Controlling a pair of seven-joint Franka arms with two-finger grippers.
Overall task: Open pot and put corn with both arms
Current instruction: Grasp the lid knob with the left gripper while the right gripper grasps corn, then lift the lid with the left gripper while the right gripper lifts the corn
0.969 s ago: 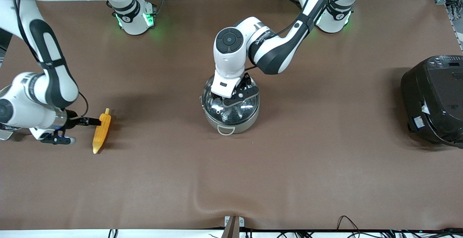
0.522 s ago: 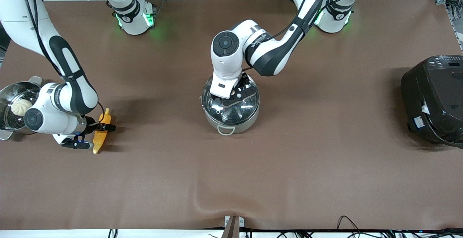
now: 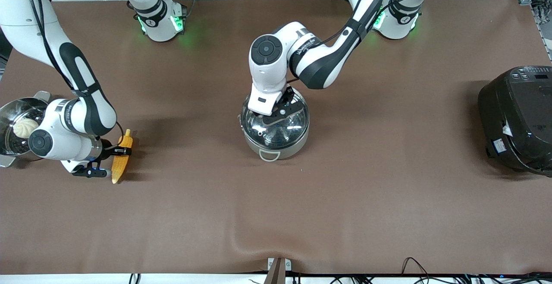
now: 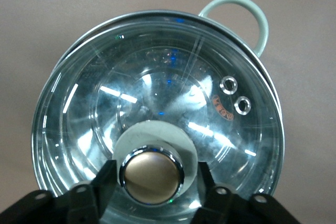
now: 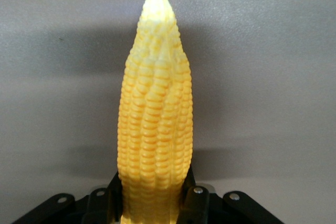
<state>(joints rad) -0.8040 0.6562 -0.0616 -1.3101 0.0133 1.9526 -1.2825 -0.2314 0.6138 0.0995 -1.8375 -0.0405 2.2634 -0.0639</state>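
The steel pot [image 3: 276, 145] stands mid-table with its glass lid [image 3: 286, 125] on. My left gripper [image 3: 279, 113] hovers just over the lid, open. In the left wrist view its fingers [image 4: 106, 174] stand on either side of the copper knob [image 4: 151, 176], with a gap on each side; the gripper [image 4: 156, 170] holds nothing. The yellow corn [image 3: 120, 159] lies on the table toward the right arm's end. My right gripper [image 3: 122, 151] is shut on its thick part. In the right wrist view the corn [image 5: 155, 103] sits between the fingers [image 5: 152, 182], tip pointing away.
A steel steamer pot with a white bun [image 3: 19, 127] stands at the table edge beside the right arm's wrist. A big black rice cooker [image 3: 517, 120] stands at the left arm's end. The pot's loop handle [image 3: 269, 155] points toward the front camera.
The right arm swung round, uncovering the steamer pot, and its gripper closed across the corn, which shifted slightly. The left gripper shifted a little over the lid toward the bases.
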